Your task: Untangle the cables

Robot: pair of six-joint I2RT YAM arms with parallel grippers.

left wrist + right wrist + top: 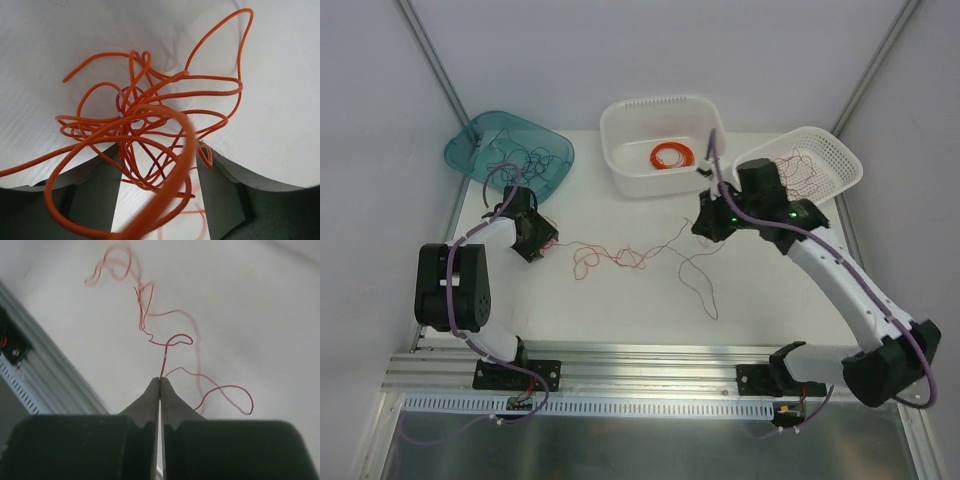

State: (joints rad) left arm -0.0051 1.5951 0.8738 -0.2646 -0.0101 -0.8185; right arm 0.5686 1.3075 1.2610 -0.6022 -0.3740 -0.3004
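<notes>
Red cable (164,360) is clamped by right gripper (160,381). Orange cable tangle (135,117) is straddled by left gripper's (159,150) parted jaws.

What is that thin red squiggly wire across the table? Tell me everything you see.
The wire is hair-thin, red-orange and flexible, lying in loose squiggles across the table. Its left end bunches into a knot between the open fingers of the left gripper; the right gripper is shut on a strand, and a loose tail trails toward the near edge.
</notes>
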